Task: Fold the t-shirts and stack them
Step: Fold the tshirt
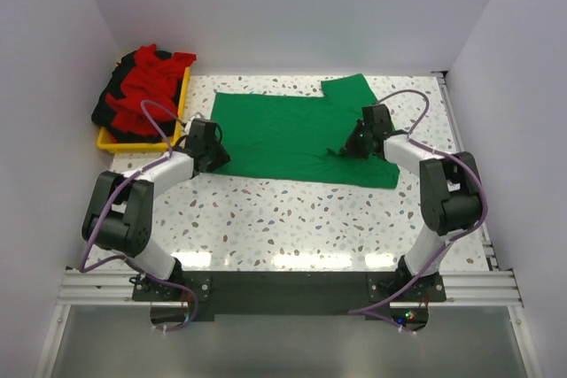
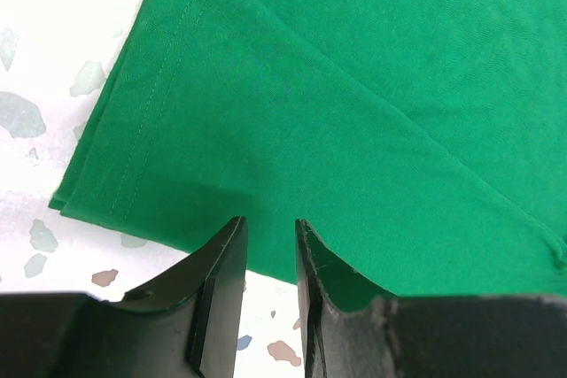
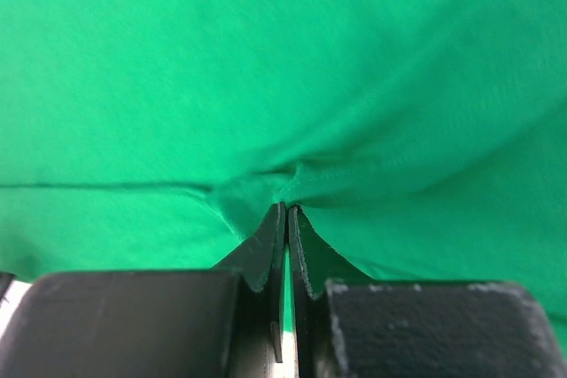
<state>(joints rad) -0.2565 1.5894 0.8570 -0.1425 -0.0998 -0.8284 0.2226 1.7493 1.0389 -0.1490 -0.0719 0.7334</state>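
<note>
Bright green cloth t-shirt (image 1: 297, 135) lay spread flat at centre of white speckled table (image 1: 292, 219). Right gripper (image 3: 287, 210) was closed tight, pinching raised fold of green cloth near shirt's right side. Left gripper (image 2: 270, 232) sat at shirt's near-left edge, jaws partly apart, gripping nothing. Red cloth t-shirts (image 1: 146, 86) and dark t-shirt (image 1: 108, 111) were heaped in shallow yellow plastic tray (image 1: 133, 142) at far-left corner, apart from both grippers.

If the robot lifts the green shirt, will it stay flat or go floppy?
Probably floppy: the green shirt puckers where the right gripper pinches it. Lifted, it would likely droop, as it looks thin and soft. Pushed, it would probably wrinkle rather than slide whole, since its edge lies in loose layers.
</note>
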